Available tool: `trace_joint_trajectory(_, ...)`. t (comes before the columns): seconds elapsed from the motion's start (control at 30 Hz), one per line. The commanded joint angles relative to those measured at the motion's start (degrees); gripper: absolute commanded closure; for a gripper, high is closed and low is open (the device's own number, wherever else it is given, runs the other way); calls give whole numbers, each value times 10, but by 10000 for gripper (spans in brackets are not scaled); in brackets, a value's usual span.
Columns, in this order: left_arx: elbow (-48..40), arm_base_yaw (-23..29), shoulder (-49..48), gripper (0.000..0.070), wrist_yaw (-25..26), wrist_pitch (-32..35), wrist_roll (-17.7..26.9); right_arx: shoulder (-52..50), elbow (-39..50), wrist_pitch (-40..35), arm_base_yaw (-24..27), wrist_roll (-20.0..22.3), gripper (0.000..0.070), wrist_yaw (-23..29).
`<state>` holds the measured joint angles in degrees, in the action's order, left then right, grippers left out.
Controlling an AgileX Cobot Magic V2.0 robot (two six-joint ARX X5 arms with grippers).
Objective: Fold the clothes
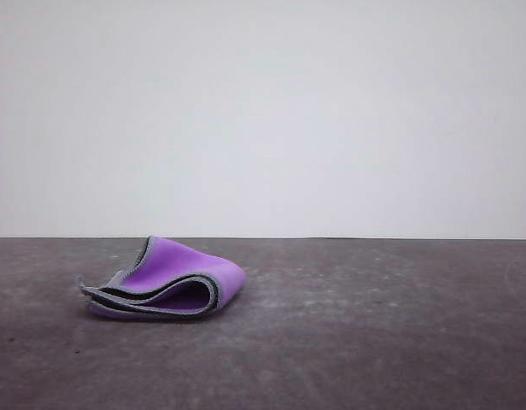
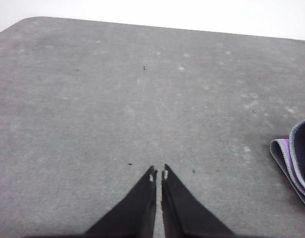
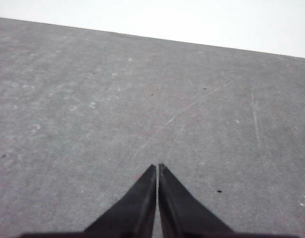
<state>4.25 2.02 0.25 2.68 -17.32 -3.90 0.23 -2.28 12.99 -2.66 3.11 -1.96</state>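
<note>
The clothes (image 1: 165, 282) are one small cloth lying folded over on the dark grey table, left of centre in the front view. Its bright purple side faces up, the dark grey side shows inside the fold, and a pale grey stitched edge runs along the layers. In the left wrist view a corner of the cloth (image 2: 295, 158) lies off to one side, apart from my left gripper (image 2: 159, 173), which is shut with nothing between its fingers. My right gripper (image 3: 157, 167) is also shut and empty, over bare table.
The grey table (image 1: 374, 333) carries light scuffs and scratches. Its rounded far corner (image 2: 28, 21) and far edge (image 3: 152, 37) meet a plain white wall.
</note>
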Motion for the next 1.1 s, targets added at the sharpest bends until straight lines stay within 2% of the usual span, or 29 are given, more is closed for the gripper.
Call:
trace_joint_trajectory(0.0, -11, 0, -1, 699, -1, -6, 1, 0, 5, -7, 0, -7, 700, -1)
trace_joint_trajectory(1.07, -11, 0, -1, 699, -1, -6, 1, 0, 4, -7, 0, -7, 700, -1)
